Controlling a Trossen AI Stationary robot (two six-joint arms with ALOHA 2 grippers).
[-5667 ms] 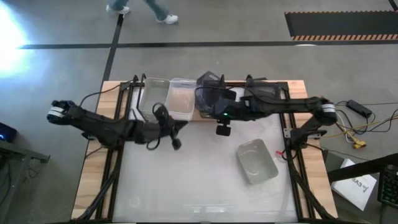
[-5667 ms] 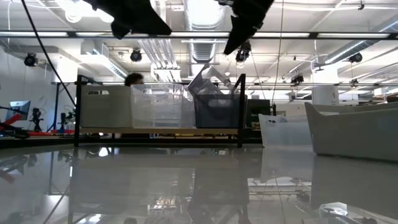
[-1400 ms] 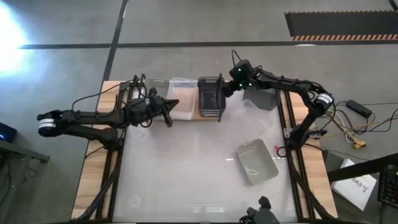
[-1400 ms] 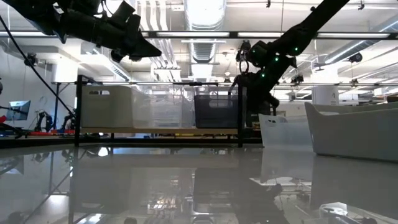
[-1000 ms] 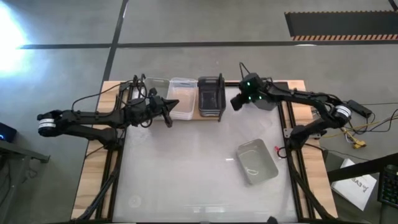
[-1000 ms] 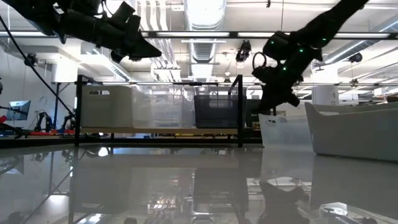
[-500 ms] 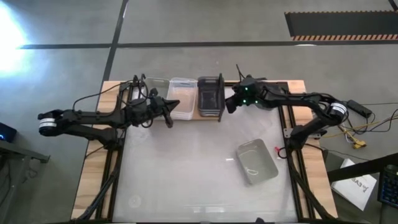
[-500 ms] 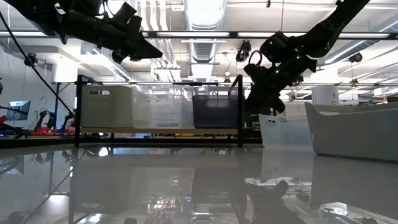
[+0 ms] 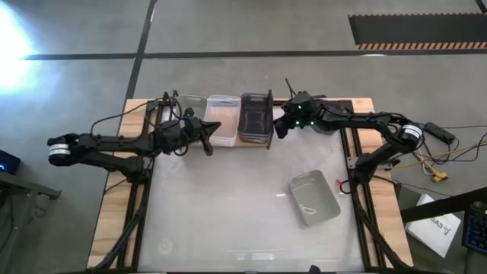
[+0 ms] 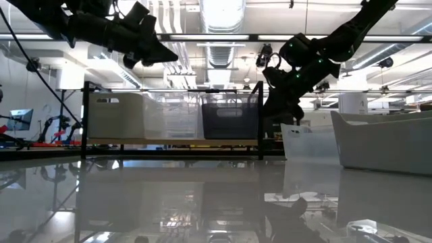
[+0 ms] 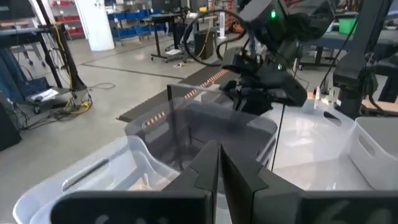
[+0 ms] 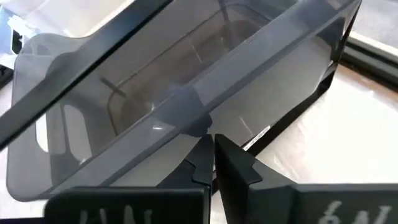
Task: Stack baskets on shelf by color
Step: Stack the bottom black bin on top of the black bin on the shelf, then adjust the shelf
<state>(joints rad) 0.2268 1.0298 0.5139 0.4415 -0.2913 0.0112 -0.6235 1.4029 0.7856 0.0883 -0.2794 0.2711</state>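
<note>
The shelf (image 10: 169, 142) stands at the table's far edge. On its plank rest a whitish basket (image 10: 115, 115), a clear basket (image 9: 223, 120) and a dark grey basket (image 9: 256, 118), side by side on their bases. My right gripper (image 9: 278, 128) is shut at the dark basket's right side, by the shelf's right upright. My left gripper (image 9: 215, 126) is shut and hovers level over the front of the clear basket (image 11: 112, 168), touching nothing. A light grey basket (image 9: 313, 196) lies on the table at the near right. My right gripper presses its shut fingertips (image 12: 214, 146) against the dark grey basket's right side wall (image 12: 249, 118), just under the rim. The fingers come from the table's right, slanting a little downward. The basket stands upright on the shelf plank.
A further greyish basket (image 9: 335, 124) shows partly under my right arm, right of the shelf. The shelf's black wire upright (image 10: 262, 118) stands close beside my right gripper. The white tabletop (image 9: 228, 213) stretches in front of the shelf. Wooden edges and cables run along both sides.
My right gripper has gone toward the table's far edge, to the dark basket's right side, and has tipped its fingers downward. The dark grey basket has slid a little toward the left along the shelf, closer to the clear basket.
</note>
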